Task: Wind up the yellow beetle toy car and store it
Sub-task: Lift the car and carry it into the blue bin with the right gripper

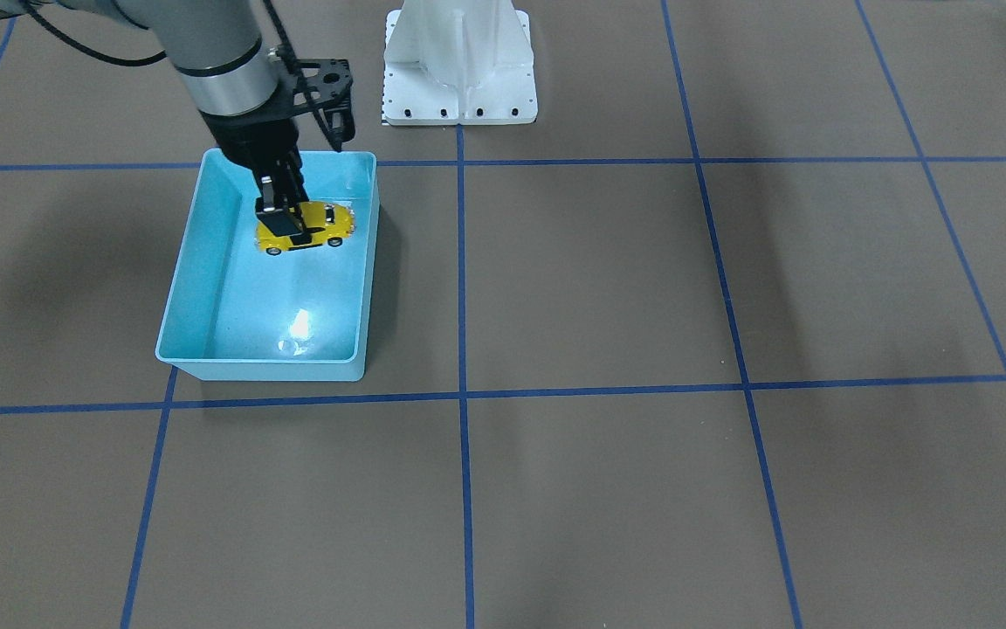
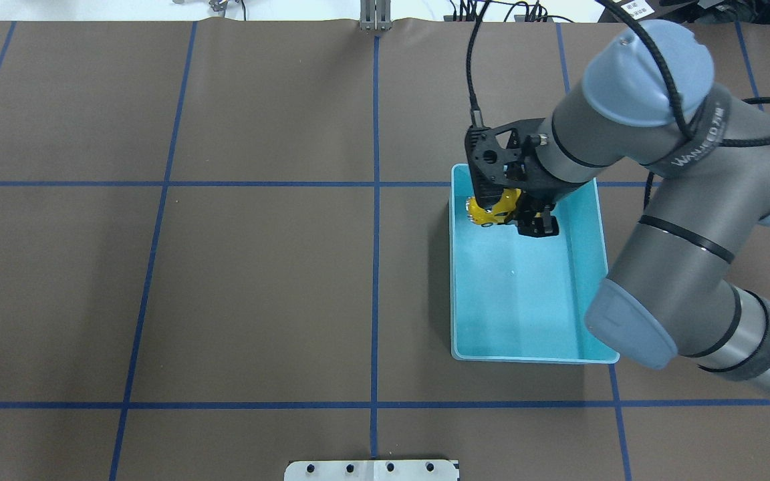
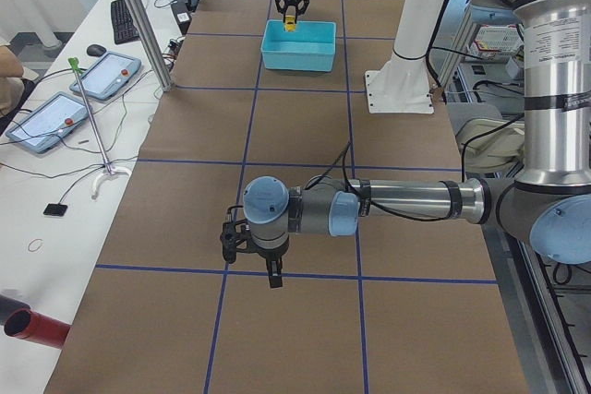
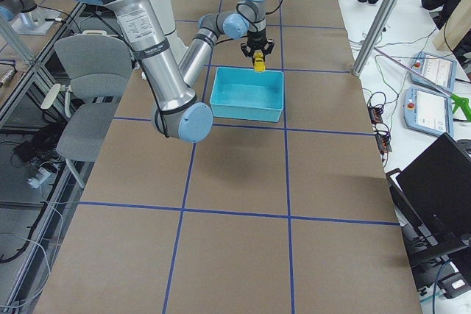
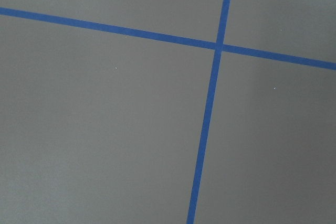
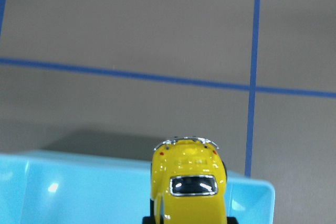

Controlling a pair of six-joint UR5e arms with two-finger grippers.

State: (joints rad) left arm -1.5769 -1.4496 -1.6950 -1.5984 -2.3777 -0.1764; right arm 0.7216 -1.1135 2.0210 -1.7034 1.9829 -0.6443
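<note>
Overhead and front-facing cameras look steeply down from opposite sides, sharing the blue bin (image 1: 196,262).

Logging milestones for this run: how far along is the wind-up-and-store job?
Done: the yellow beetle toy car is off the table; whether it was wound cannot be seen. In hand: the right end effector is shut on it, holding it above the blue bin. Left: lower it in, open, withdraw. The left end effector hangs over the table.
</note>
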